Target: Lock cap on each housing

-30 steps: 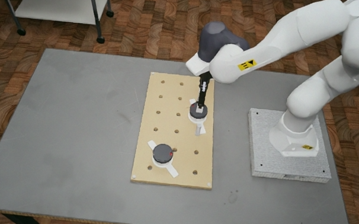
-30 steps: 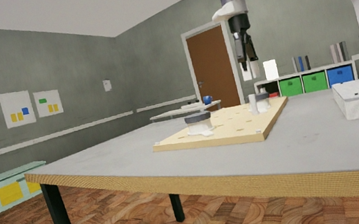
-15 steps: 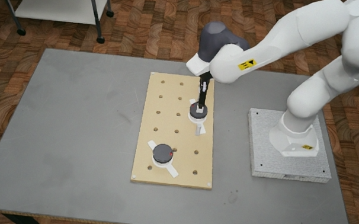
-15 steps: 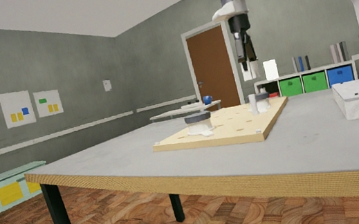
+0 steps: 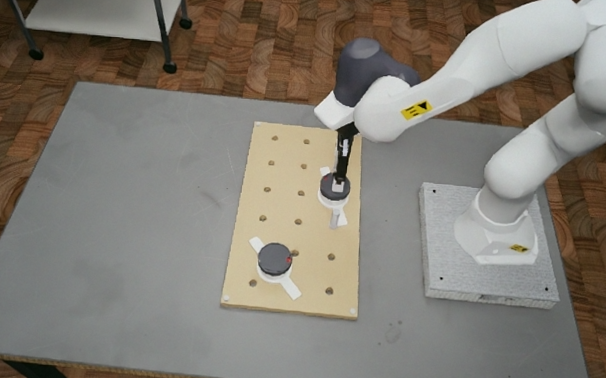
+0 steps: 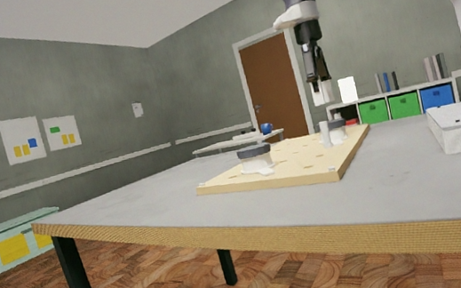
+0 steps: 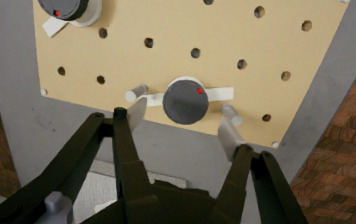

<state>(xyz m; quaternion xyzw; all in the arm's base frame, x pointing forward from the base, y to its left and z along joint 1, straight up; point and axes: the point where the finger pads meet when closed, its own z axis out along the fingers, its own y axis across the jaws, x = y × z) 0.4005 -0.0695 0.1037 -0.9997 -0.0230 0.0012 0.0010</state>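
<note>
"Where's the cap to turn?"

"The dark screw cap [image 5: 331,190] [image 6: 338,123] [image 7: 185,102] nearer the robot-base edge of the bench [image 5: 138,199] [image 6: 164,222] [image 7: 55,120], on its white housing [image 5: 327,201] [image 6: 338,135] [image 7: 192,80]."

"And the fingers [image 5: 338,185] [image 6: 322,92]?"

"Well apart above it, holding nothing."

"How will it handle?"

"Stiff and light, I'd guess, perhaps slippery. Take opposite sides of its rim, squarely, clear of the two pegs [image 7: 136,93] [image 7: 232,114]."
</note>
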